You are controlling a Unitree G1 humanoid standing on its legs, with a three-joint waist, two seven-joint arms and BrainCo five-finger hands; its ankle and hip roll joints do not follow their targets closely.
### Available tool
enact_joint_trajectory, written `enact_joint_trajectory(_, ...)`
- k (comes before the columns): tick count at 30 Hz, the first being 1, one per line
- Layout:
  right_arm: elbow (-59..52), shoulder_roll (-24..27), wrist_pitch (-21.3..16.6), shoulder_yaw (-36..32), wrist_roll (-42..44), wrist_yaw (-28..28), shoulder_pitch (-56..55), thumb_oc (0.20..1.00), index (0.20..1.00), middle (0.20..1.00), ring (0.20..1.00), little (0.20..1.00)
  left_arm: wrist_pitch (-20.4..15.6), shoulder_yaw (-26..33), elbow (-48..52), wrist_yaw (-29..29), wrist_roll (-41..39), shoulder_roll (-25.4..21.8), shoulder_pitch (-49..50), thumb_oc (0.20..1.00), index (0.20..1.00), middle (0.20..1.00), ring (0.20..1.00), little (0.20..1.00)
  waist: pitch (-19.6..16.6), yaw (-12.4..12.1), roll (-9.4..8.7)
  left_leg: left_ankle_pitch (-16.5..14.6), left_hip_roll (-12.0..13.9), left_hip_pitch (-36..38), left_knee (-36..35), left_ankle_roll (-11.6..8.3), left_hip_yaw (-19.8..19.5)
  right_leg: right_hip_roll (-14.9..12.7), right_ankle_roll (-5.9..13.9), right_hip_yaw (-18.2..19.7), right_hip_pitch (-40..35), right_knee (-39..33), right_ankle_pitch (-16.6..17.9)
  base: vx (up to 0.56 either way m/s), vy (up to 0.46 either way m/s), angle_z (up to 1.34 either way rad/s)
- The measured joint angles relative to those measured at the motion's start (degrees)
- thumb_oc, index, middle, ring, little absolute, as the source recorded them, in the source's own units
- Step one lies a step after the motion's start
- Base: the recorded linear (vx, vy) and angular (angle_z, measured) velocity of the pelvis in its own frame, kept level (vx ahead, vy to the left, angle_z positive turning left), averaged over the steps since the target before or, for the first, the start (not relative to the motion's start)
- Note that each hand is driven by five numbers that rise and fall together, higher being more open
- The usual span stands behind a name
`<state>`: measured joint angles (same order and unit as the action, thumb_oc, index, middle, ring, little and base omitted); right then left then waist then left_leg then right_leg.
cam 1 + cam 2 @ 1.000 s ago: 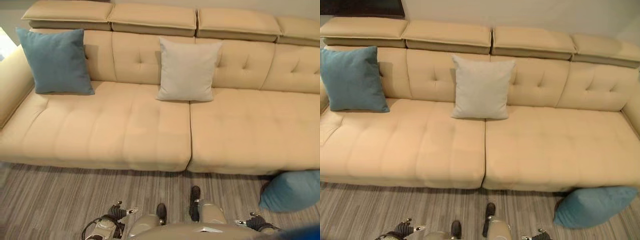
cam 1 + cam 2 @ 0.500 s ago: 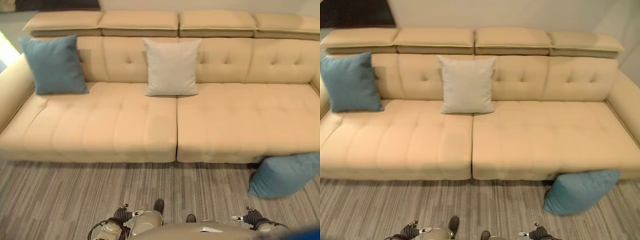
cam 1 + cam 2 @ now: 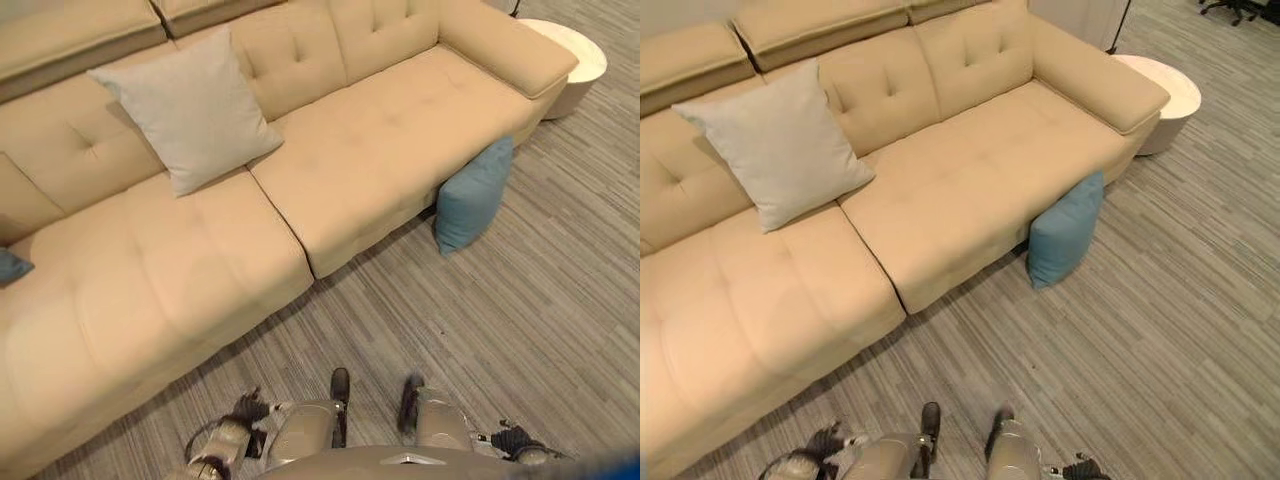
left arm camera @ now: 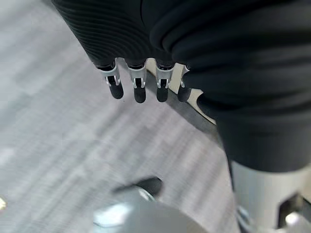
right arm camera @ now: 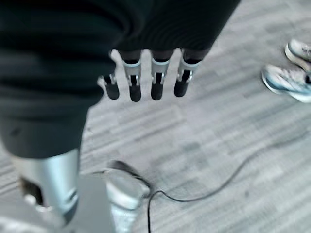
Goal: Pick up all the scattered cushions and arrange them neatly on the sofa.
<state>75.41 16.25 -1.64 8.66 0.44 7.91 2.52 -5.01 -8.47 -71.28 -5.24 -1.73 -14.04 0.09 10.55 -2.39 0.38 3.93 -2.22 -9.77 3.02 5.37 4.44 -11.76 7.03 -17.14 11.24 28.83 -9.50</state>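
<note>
A blue cushion (image 3: 472,195) stands on the floor, leaning against the front of the beige sofa (image 3: 380,150) below its right armrest. A pale grey cushion (image 3: 185,110) rests upright against the sofa's backrest. A corner of another blue cushion (image 3: 10,266) shows on the seat at the far left edge. My left hand (image 4: 138,90) and my right hand (image 5: 155,85) both hang low at my sides above the floor, with fingers straight and nothing in them. Both are far from the cushions.
A round white side table (image 3: 572,50) stands just past the sofa's right armrest. Grey striped carpet (image 3: 520,320) spreads between me and the floor cushion. A person's shoes (image 5: 291,73) show on the floor in the right wrist view.
The camera has swung to the right, so the sofa now runs diagonally and its right end and the side table have come into sight. Both hands still hang empty.
</note>
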Motion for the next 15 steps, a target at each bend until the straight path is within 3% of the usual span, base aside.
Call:
enact_joint_trajectory(1, 0.4, -0.4, 0.0, 0.2, 0.0, 0.1, 1.1, 1.000, 1.000, 1.000, 1.000, 1.000, 0.3, 0.0, 0.0, 0.0, 0.0, -0.9, 0.6, 1.000, 1.000, 1.000, 1.000, 1.000, -0.8, -2.7, -0.79, 1.6, 1.6, -0.4, -2.4, -0.18, 3.5, -0.6, -0.85, -3.4, -1.0, 1.3, -2.2, -0.10, -0.149, -1.41)
enact_joint_trajectory(3, -2.1, -0.6, -0.2, 1.1, 0.0, 0.0, 2.6, 1.000, 1.000, 1.000, 1.000, 1.000, 1.0, -0.1, 0.1, 0.0, 0.0, -1.8, 1.4, 1.000, 1.000, 1.000, 1.000, 1.000, -1.4, -5.3, -1.59, 2.7, 4.1, -0.8, -3.1, -1.69, 7.2, -2.0, -1.46, -10.5, -5.7, -2.2, -5.0, -0.01, -0.169, -1.44)
enact_joint_trajectory(4, -2.9, -1.2, -0.7, 1.1, 0.0, 0.1, 3.0, 1.000, 1.000, 1.000, 1.000, 1.000, 0.9, -0.4, 0.7, 0.0, -0.1, -2.2, 2.3, 1.000, 1.000, 1.000, 1.000, 1.000, -2.8, -6.2, -3.35, 3.7, 4.0, -1.3, -3.6, -3.83, 7.4, -1.1, -0.25, -9.1, -8.5, -10.1, -5.3, 0.04, -0.166, -0.98)
enact_joint_trajectory(5, -3.0, -1.1, -1.1, 0.9, 0.2, 0.4, 3.3, 1.000, 1.000, 1.000, 1.000, 1.000, 1.0, -0.5, 0.7, 0.1, -0.1, -1.2, 2.0, 1.000, 1.000, 1.000, 1.000, 1.000, -3.5, -5.0, -1.57, 3.6, 6.2, -1.3, -4.3, -7.20, 4.8, 3.9, -0.88, -7.0, -10.9, -16.8, -4.8, 0.03, -0.182, -0.53)
enact_joint_trajectory(6, -3.2, -1.1, -1.2, 1.0, 0.5, 0.4, 2.1, 1.000, 1.000, 1.000, 1.000, 1.000, 0.7, -0.5, 0.8, 0.1, -0.2, -0.7, 2.0, 1.000, 1.000, 1.000, 1.000, 1.000, -4.7, -4.6, -2.22, 1.6, 6.4, -1.3, -5.4, -9.95, 2.7, 5.7, -2.45, -6.6, -11.5, -20.0, -3.4, 0.02, -0.147, -0.06)
enact_joint_trajectory(7, -3.5, -1.1, -1.1, 1.0, 0.6, 0.5, 1.2, 1.000, 1.000, 1.000, 1.000, 1.000, 0.6, -0.5, 0.9, 0.1, -0.2, -0.5, 1.5, 1.000, 1.000, 1.000, 1.000, 1.000, -5.6, -4.6, -2.79, -0.2, 6.2, -1.3, -5.2, -11.04, 2.0, 6.1, -4.05, -6.8, -11.7, -21.2, -1.6, 0.02, -0.143, -0.07)
enact_joint_trajectory(9, -3.9, 0.1, -1.2, 1.1, 1.3, 1.4, -1.4, 1.000, 1.000, 1.000, 1.000, 1.000, 0.7, -0.6, 1.6, -0.1, -2.0, -0.1, 0.8, 1.000, 1.000, 1.000, 1.000, 1.000, -6.1, -3.3, -3.71, -1.7, 5.8, -2.8, 2.2, -10.35, -0.5, 6.4, -6.98, -6.6, -11.5, -21.3, -0.7, -0.01, -0.109, -0.25)
enact_joint_trajectory(11, -3.8, 1.6, -1.1, 1.1, 2.2, 1.5, -3.4, 1.000, 1.000, 1.000, 1.000, 1.000, 0.6, -1.6, 2.0, 0.0, -2.1, 0.3, 0.7, 1.000, 1.000, 1.000, 1.000, 1.000, -6.6, -1.7, -2.96, -0.6, 4.9, -2.7, 7.2, -9.94, -1.2, 7.2, -7.34, -5.4, -10.6, -21.3, -0.9, -0.03, -0.045, -0.27)
enact_joint_trajectory(12, -3.2, 1.7, -1.1, 1.0, 2.8, 1.6, -3.1, 1.000, 1.000, 1.000, 1.000, 1.000, 0.6, -2.5, 2.4, 0.0, -2.1, 0.3, 0.4, 1.000, 1.000, 1.000, 1.000, 1.000, -6.1, -1.7, -2.30, -0.1, 4.7, -2.9, 6.9, -9.13, -4.7, 7.8, -7.40, -4.2, -9.7, -21.1, 0.0, -0.01, 0.005, -0.54)
enact_joint_trajectory(13, -2.3, 1.6, -1.1, 1.1, 2.8, 1.5, -2.2, 1.000, 1.000, 1.000, 1.000, 1.000, 0.6, -2.9, 2.5, 0.0, -2.1, 0.3, -0.4, 1.000, 1.000, 1.000, 1.000, 1.000, -5.2, -1.9, -3.15, 1.7, 4.4, -3.2, 6.4, -9.57, -6.9, 7.8, -7.71, -2.5, -8.7, -20.8, 0.6, 0.03, 0.006, -0.62)
enact_joint_trajectory(15, -1.6, 1.7, -1.1, 1.0, 2.8, 2.0, -1.6, 1.000, 1.000, 1.000, 1.000, 1.000, 0.6, -3.0, 2.5, 0.1, -2.1, 0.7, -2.0, 1.000, 1.000, 1.000, 1.000, 1.000, -3.3, -1.8, -3.80, 2.1, 3.6, -4.0, 9.0, -10.40, -13.0, 8.0, -8.25, -0.7, -9.4, -22.1, 1.9, 0.06, 0.043, -0.47)
